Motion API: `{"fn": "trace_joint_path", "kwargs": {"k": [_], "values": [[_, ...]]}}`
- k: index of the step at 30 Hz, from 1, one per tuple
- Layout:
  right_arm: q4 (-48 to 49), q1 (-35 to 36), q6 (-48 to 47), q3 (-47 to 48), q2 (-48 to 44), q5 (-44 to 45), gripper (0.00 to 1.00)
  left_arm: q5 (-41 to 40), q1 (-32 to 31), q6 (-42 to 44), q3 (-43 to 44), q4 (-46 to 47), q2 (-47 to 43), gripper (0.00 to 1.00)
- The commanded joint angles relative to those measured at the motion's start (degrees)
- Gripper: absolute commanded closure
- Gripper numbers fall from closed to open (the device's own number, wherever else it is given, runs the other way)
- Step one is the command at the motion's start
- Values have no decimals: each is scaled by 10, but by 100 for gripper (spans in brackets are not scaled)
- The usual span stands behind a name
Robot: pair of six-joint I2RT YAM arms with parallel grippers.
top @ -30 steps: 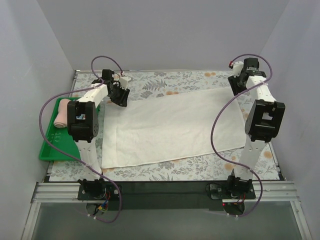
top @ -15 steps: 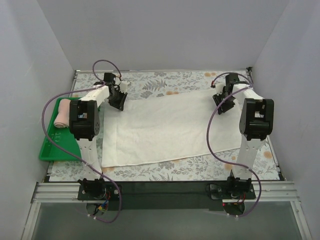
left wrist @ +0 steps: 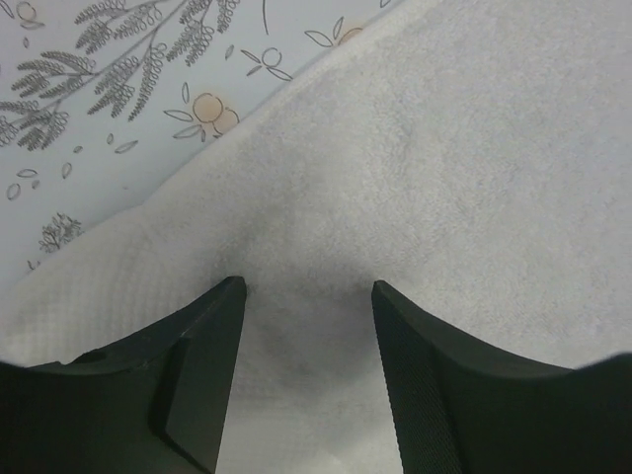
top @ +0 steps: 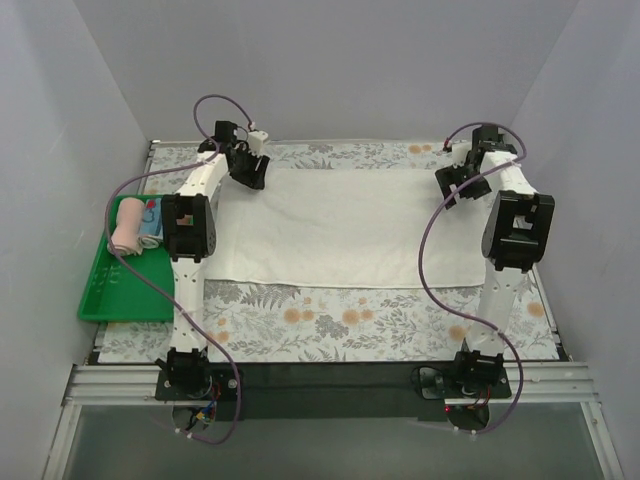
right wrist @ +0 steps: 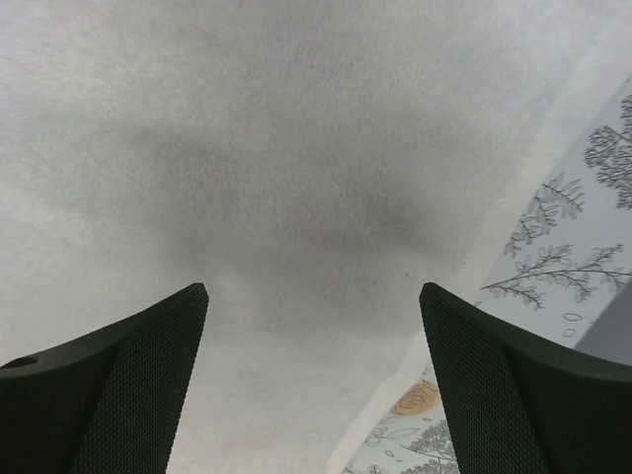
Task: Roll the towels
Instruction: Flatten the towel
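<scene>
The cream-white towel (top: 345, 225) lies spread flat across the far half of the table, its long edges running left to right. My left gripper (top: 250, 168) hovers over its far left corner, open, with only flat towel (left wrist: 444, 178) between the fingers (left wrist: 212, 346). My right gripper (top: 450, 185) is over the far right corner, also open and wider, above the towel (right wrist: 247, 148) close to its edge. The salmon-pink towel (top: 125, 225) lies rolled up in the green tray (top: 120, 300) at the left.
A floral tablecloth (top: 330, 320) covers the table and shows bare in front of the towel. A small blue item (top: 150, 222) sits in the tray beside the pink roll. Grey walls close in the back and both sides.
The white towel, slanted before, now lies straight and farther back. Both arms reached toward the far corners, and both grippers closed, then opened off the cloth.
</scene>
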Motion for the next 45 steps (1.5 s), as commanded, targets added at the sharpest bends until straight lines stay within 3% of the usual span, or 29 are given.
{"fn": "trace_joint_path", "kwargs": {"k": [1, 3, 5, 7, 10, 12, 16, 22, 28, 42, 45], "values": [[-45, -3, -27, 48, -75, -57, 19, 33, 4, 14, -23, -25, -68, 48], [-80, -3, -59, 14, -138, -68, 19, 42, 4, 27, -98, -19, -164, 40], [-99, -3, -81, -38, -184, -74, 28, 43, 3, 40, -149, -23, -228, 35], [-121, -2, -89, -135, -246, -70, 40, 43, 3, 50, -222, -38, -304, 35], [-129, 5, -90, -261, -304, -25, 57, 75, 4, 77, -336, -71, -391, 41], [-128, 9, -77, -323, -331, -1, 60, 99, 3, 86, -419, -75, -434, 44], [-85, 21, -56, -388, -363, 71, 61, 117, 3, 94, -498, -86, -513, 44], [-17, 16, -35, -405, -365, 60, 67, 103, 3, 94, -525, -111, -537, 45], [-2, -30, -38, -386, -312, 17, 73, 64, 4, 100, -546, -115, -544, 46], [85, -83, -84, -530, -295, 41, 75, 8, 13, 64, -611, -61, -547, 46], [89, -93, -88, -532, -294, 37, 76, -4, 23, 59, -617, -50, -546, 51]]}}
